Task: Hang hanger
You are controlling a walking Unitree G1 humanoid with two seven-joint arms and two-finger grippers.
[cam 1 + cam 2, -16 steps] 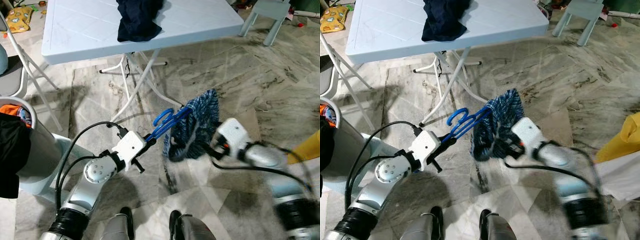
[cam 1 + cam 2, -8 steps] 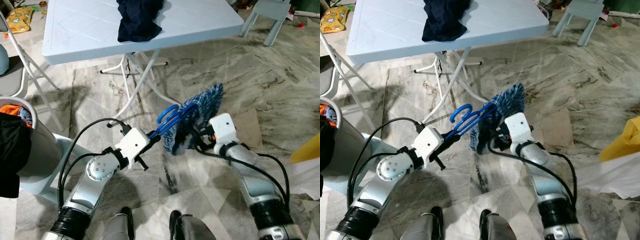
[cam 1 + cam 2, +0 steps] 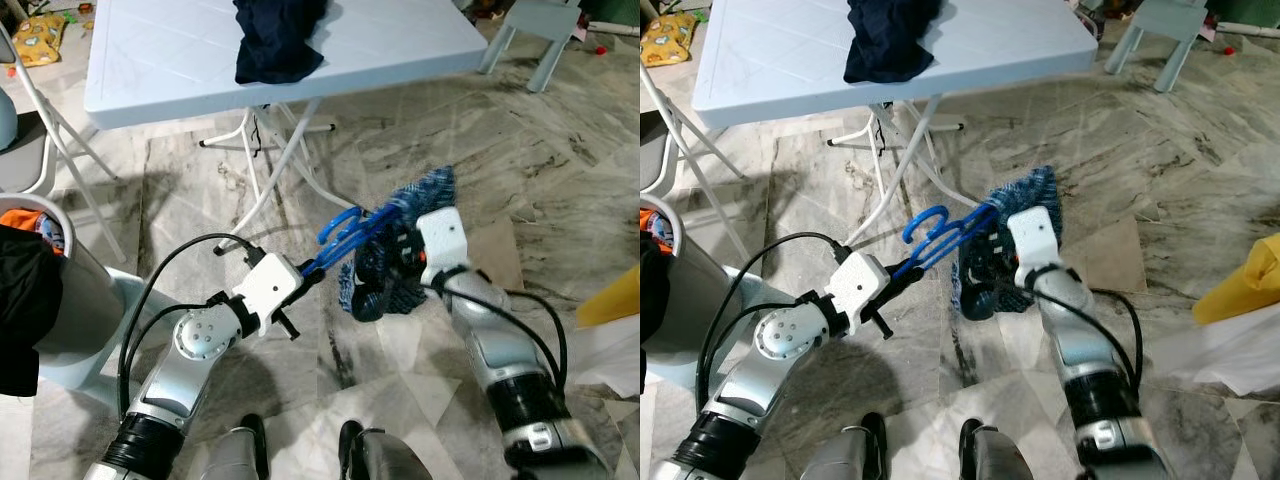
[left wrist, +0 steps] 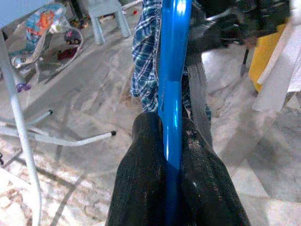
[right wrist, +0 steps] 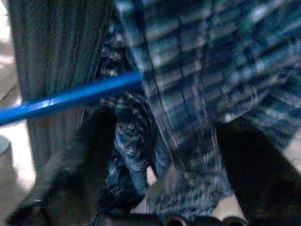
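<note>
Your left tool point(image 4: 170, 155) is squeezed tight on the blue hanger point(image 3: 345, 232), holding it up over the floor, in front of the folding table point(image 3: 180, 60). A blue checked shirt point(image 3: 395, 262) droops from the hanger. Your right tool point(image 5: 164, 155) sits around the cloth; you cannot tell if it pinches. You are dressing the hanger. Next, the shirt needs straightening, then you need a rail to hook it on.

Open marble floor point(image 3: 560, 150) lies to the right; ahead, the folding table's legs point(image 3: 285, 160) and tabletop point(image 3: 180, 60) block passage, laundry basket point(image 3: 60, 300) crowding left.
</note>
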